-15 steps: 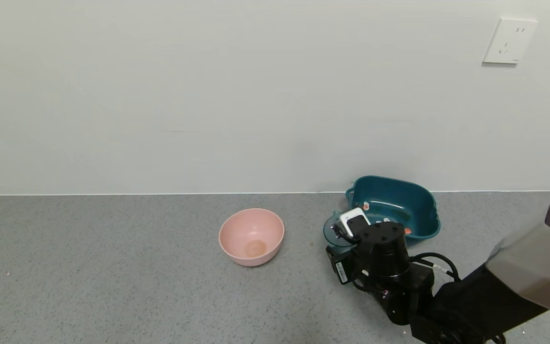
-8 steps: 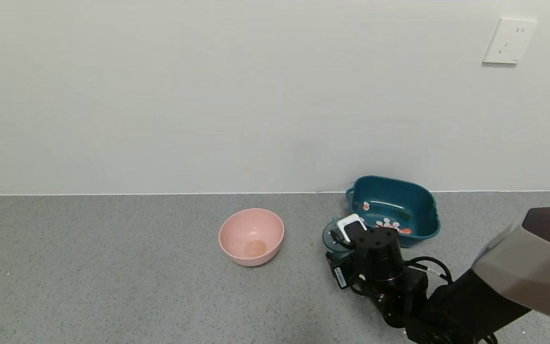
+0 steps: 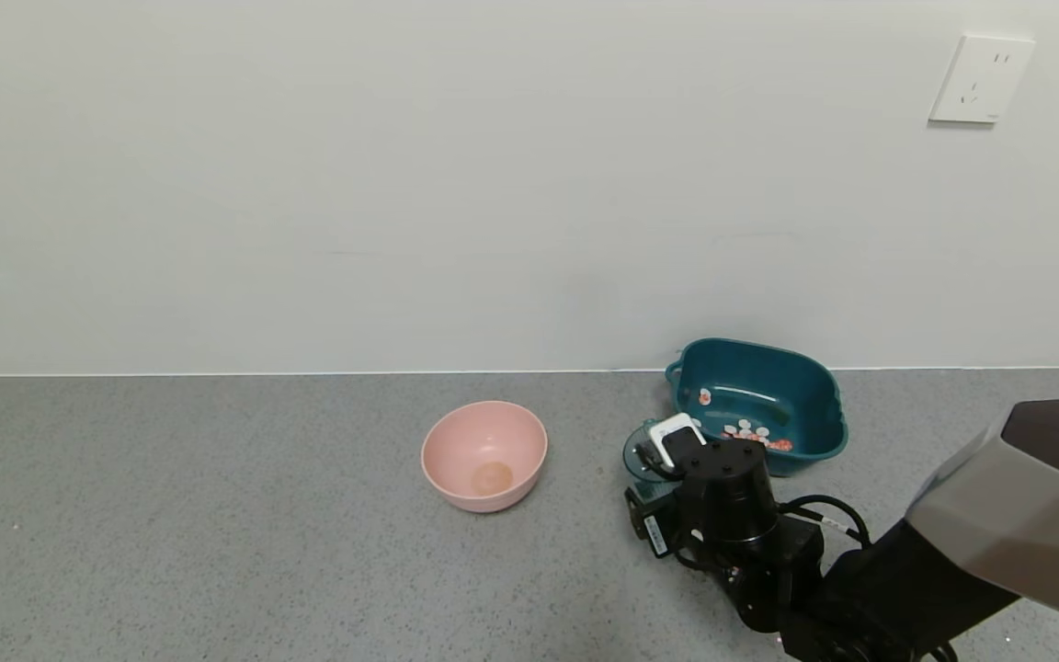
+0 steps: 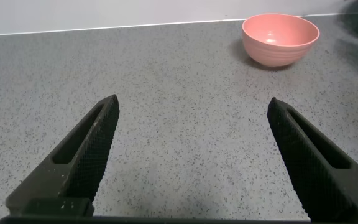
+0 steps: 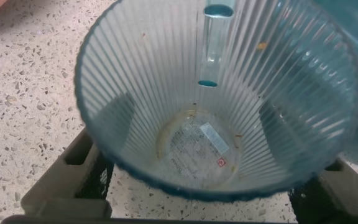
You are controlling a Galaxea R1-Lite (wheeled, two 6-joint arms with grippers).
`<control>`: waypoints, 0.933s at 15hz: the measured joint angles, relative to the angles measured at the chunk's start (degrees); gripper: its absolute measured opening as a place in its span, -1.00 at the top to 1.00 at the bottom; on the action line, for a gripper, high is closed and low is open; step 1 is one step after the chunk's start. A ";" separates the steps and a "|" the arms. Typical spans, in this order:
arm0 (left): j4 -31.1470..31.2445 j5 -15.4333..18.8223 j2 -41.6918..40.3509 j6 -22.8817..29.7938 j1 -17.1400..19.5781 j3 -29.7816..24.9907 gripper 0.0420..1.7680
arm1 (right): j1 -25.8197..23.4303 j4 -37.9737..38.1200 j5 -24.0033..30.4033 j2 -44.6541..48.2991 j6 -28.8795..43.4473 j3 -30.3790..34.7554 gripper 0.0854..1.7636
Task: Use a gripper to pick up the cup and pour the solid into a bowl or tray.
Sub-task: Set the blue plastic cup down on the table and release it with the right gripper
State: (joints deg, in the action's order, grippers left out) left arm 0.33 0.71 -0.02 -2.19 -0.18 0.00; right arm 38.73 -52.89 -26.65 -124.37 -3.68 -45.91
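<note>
Right gripper (image 3: 667, 441) letting go of ribbed cup (image 3: 642, 453), now empty, just beside teal tub's (image 3: 814, 391) near-left rim. White and orange pieces (image 3: 748, 430) lay in tub. Since second ago, cup hardly moved, still near rim. Pink bowl (image 3: 484, 455) well apart; open counter (image 3: 217, 515) to left. Left gripper (image 4: 191, 162) hung spread wide.

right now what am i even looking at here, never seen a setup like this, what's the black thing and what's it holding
It is a two-armed robot at a grey counter. The wide picture comes from its head; the other two come from cameras on its wrists. The black thing is the right arm, whose right pincer is letting go of a ribbed see-through cup, empty inside, beside a teal tub. Small white and red pieces lie in the tub. A pink bowl stands to the left. The left pincer hangs open over bare counter, holding nothing.
</note>
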 joint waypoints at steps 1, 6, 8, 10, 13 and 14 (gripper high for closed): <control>0.00 0.00 0.00 0.00 0.00 0.00 -0.94 | 0.02 0.00 0.00 0.06 0.05 -0.01 -0.80; 0.00 0.00 0.00 -0.87 0.00 0.00 -0.94 | 0.32 1.00 0.13 0.94 0.11 0.07 -0.86; 0.00 -0.02 0.00 -0.01 0.00 0.00 -0.94 | 0.54 1.77 0.17 1.90 0.11 0.29 -0.88; 0.02 -0.02 0.00 0.00 0.00 0.00 -0.94 | 0.46 5.07 0.17 3.30 0.13 0.32 -0.89; 0.02 0.00 0.00 -0.01 0.00 0.00 -0.94 | 0.32 10.03 0.17 6.07 0.13 0.02 -0.90; 0.02 0.00 0.00 0.00 0.00 0.00 -0.94 | 0.32 12.52 0.20 7.17 0.22 -0.17 -0.91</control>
State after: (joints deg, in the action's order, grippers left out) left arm 0.35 0.71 -0.02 -2.19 -0.18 0.00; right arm 39.05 -40.38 -26.45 -117.20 -3.46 -46.08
